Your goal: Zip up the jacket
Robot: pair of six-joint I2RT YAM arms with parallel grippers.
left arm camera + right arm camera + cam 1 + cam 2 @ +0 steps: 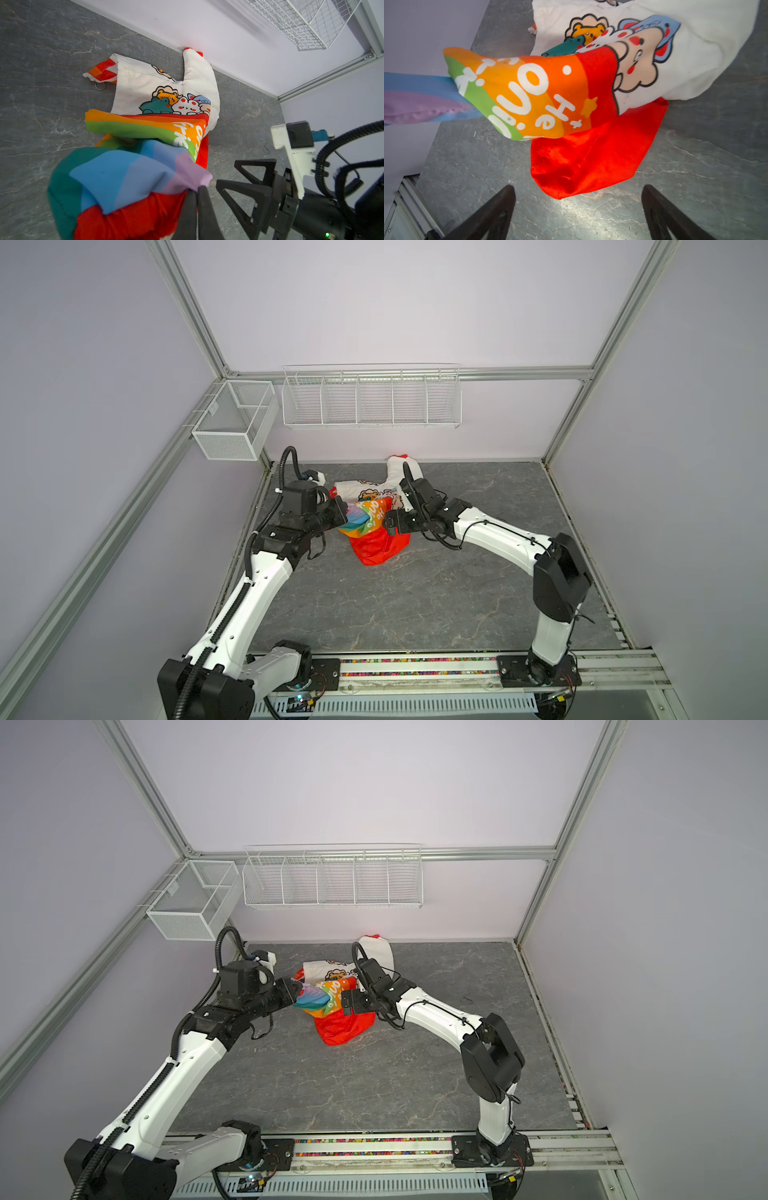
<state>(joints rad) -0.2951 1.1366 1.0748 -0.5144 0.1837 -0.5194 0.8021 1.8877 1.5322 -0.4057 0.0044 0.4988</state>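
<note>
While both arms are reaching toward its back half, the grey stone-look table (478, 580) is taking up the lower middle of both top views. A white wire rack (371, 400) with five bins is hanging on the back wall and a smaller mesh basket (232, 423) is hanging on the left frame, both well clear of the work.

The jacket (374, 522) is lying crumpled toward the back of the table, a bit left of centre. Its white animal half is lying flat, with one white sleeve (397, 472) stretching to the back wall. The rainbow half is folding over it, and the red hood (591, 158) is spilling toward the front. That fold is what's getting in the way: it's covering most of the zipper (111, 78) line (only a short run of white teeth and the ring pull (100, 85) are showing, at the far corner in the left wrist view).

The left gripper (197, 190) is clamping tight on a bunch of rainbow fabric where lilac meets red, holding it off the table. The right gripper (578, 187) is hanging with jaws spread wide, gripping nothing, just above the table with the hood's edge ahead of its fingertips.

The left arm is stretching forward from the front rail, wrist bending toward centre. The right arm is rising from the rail, folding at a raised elbow, forearm sloping down and leftward. The two grippers are facing each other closely across the folded rainbow panel.
</note>
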